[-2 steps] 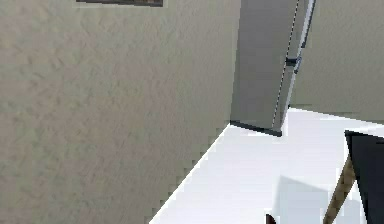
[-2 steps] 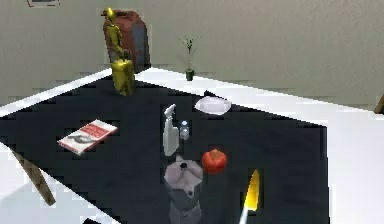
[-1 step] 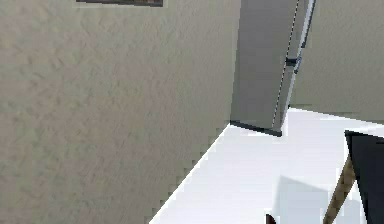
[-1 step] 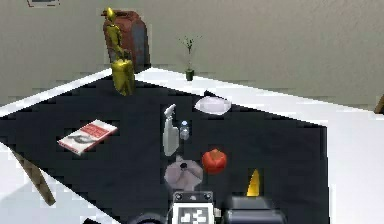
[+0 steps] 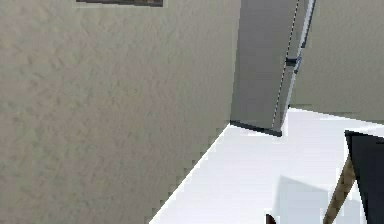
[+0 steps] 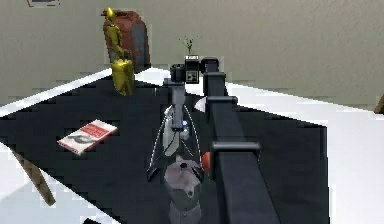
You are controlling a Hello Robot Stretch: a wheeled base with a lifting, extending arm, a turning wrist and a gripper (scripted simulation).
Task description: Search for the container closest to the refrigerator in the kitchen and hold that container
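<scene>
A tall grey refrigerator (image 5: 263,68) stands against the beige wall at the forward view's upper right. In the arm side view my arm (image 6: 228,130) stretches over a black table (image 6: 90,100). The gripper (image 6: 177,172) lies left of the arm, above the tabletop, with a grey rounded shape at its far end. I cannot tell whether it holds anything. At the table's far left corner stands a yellow upright thing (image 6: 121,62) with a gold figure-like top. Behind it is a dark red rounded thing (image 6: 137,32).
A red and white book (image 6: 88,137) lies on the table's left part. A small plant (image 6: 187,46) stands at the far edge. In the forward view a black table corner (image 5: 368,150) with a wooden leg (image 5: 344,190) juts in from the right over white floor (image 5: 250,170).
</scene>
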